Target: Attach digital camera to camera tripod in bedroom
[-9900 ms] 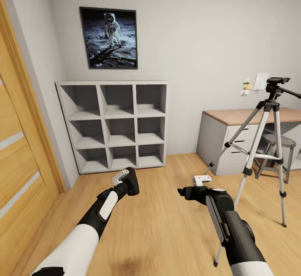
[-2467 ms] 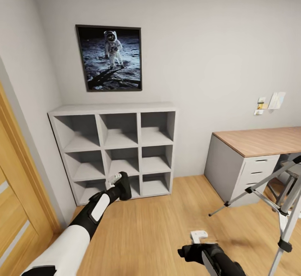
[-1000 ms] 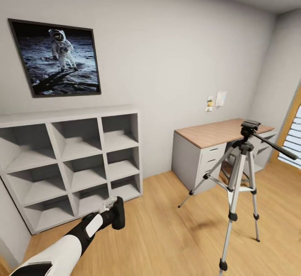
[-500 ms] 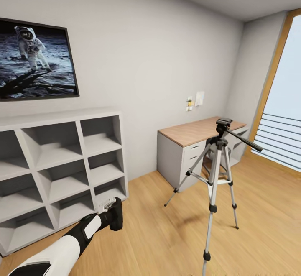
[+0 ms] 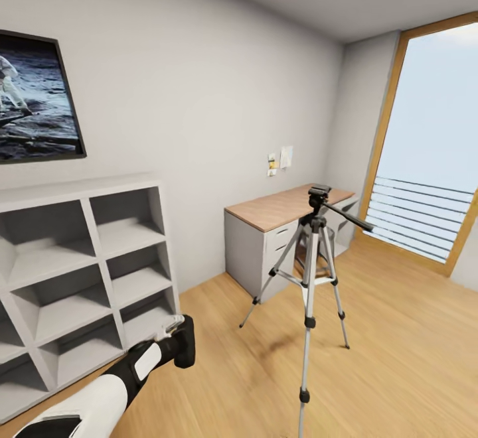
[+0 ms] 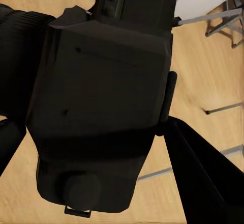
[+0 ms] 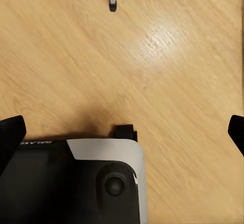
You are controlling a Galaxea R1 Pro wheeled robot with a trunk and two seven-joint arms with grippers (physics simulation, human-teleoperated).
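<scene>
Nearest, the left claw [image 5: 180, 348] shows low in the head view at the end of a white and black arm, closed around the digital camera [image 6: 101, 112], a blocky matt black body that bulks large in the left wrist view with a dark finger [image 6: 203, 178] on either side of it. From the head view the camera is hard to tell from the black claw that wraps it. The right claw [image 7: 122, 132] looks down at the light wood plank floor [image 7: 168, 56], its two finger tips cut off at opposite edges of the right wrist view and set wide apart with nothing between them. Just beyond the left claw stand grey cubby shelves [image 5: 79, 272], square and matt. Further out, well apart from the held camera, the camera tripod [image 5: 311, 272] stands on thin silver legs with black joints, its black head carrying a long pan handle. Behind it sits the bench [image 5: 279, 225], wood-topped with grey drawers, against the grey wall beside a tall wood-framed window [image 5: 431, 139].
</scene>
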